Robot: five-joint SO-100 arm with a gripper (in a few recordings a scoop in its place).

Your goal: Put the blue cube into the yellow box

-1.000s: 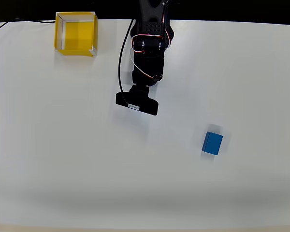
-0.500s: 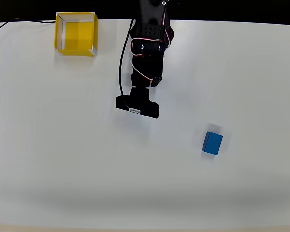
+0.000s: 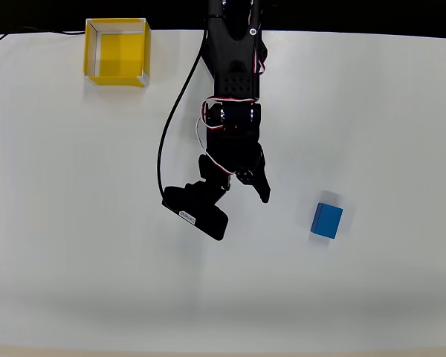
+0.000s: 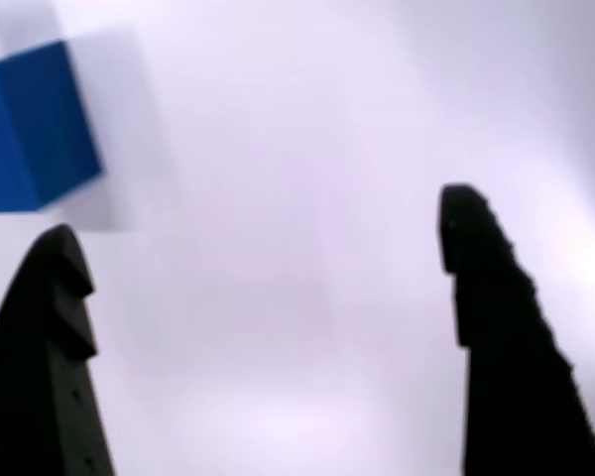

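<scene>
White tabletop (image 3: 74,260) fills the overhead view, with a dark strip along the far edge. Nearest in the wrist view: two black fingers (image 4: 50,367) rise from the bottom edge, spread wide, bare table between them, nothing gripped. The picture is blurry, so finger detail is probably stepped pads, hard to say. Gripper (image 4: 268,223) is released and empty. Blue cube (image 4: 35,124) sits upper left in the wrist view, beyond the left fingertip and off to its side, not between the fingers, not touching them.

Overhead view: blue cube (image 3: 328,221) rests on the table right of centre, slightly rotated, apart from the arm. Black arm (image 3: 234,74) reaches down from the top edge toward the middle; one finger tip (image 3: 264,195) points toward the cube, near it but with a clear gap. Black camera module (image 3: 195,213) sticks out on the wrist's left side. Black cable (image 3: 166,134) loops along the arm's left.

Yellow box (image 3: 117,50) sits at the top left by the far edge, open-topped, well apart from cube and gripper.
</scene>
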